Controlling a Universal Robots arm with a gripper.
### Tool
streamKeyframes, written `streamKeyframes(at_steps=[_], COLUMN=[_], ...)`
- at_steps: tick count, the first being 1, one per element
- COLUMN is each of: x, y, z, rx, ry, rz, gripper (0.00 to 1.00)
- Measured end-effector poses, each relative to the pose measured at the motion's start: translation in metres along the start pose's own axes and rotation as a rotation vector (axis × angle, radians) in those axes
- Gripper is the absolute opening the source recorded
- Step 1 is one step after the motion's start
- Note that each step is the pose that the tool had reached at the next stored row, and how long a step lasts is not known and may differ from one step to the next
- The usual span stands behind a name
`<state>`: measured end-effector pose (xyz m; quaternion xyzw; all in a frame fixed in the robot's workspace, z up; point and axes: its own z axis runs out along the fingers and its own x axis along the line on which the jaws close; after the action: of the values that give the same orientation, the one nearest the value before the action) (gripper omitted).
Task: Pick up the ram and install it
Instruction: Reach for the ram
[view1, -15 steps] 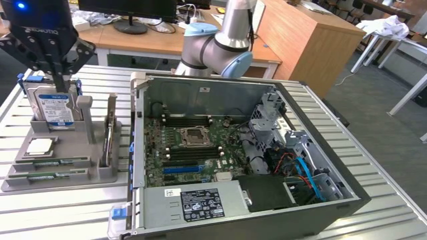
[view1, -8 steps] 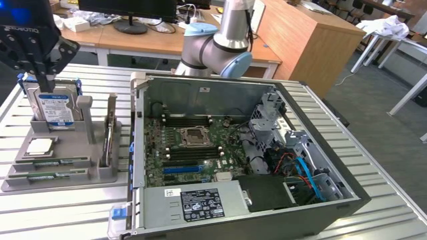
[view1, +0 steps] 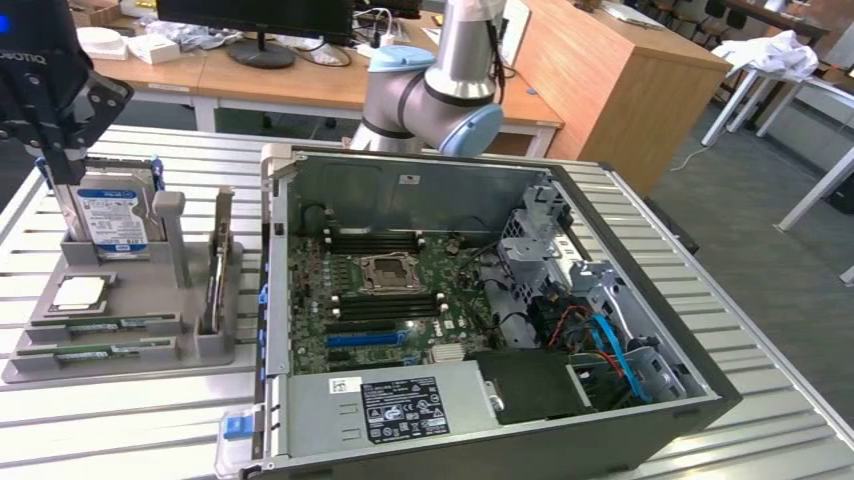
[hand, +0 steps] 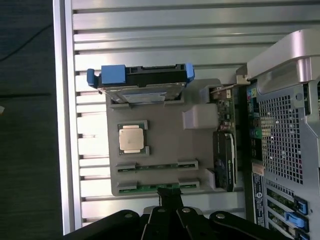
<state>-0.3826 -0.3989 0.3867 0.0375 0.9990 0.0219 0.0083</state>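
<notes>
Two ram sticks (view1: 98, 325) (view1: 83, 352) stand on edge in the front slots of the grey parts tray (view1: 134, 365), thin green boards. From the wrist they show as narrow green strips (hand: 157, 166) (hand: 150, 188). My gripper (view1: 60, 168) hangs high over the tray's front part at the exterior view's left. Its fingers are shut and hold nothing. In the wrist view the closed fingertips of the gripper (hand: 170, 194) line up over the outer ram stick, well above it.
The tray also carries a square silver processor (hand: 132, 138), a hard drive (view1: 114, 215) with blue clips and an upright card (view1: 216, 270). The open computer case (view1: 694, 400) lies beside it, motherboard (view1: 387, 300) exposed. The arm's base (view1: 434, 100) stands behind the case.
</notes>
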Motion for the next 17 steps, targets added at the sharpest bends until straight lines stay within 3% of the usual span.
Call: streamKeyframes(at_steps=[10, 17], x=[0.0025, 0.0017], y=[-0.0003, -0.0087], z=[0.0000, -0.0003], rx=[0.0001, 0.0000], ry=[0.0012, 0.0010], rz=[0.000, 0.000], gripper=[0.10, 0.10])
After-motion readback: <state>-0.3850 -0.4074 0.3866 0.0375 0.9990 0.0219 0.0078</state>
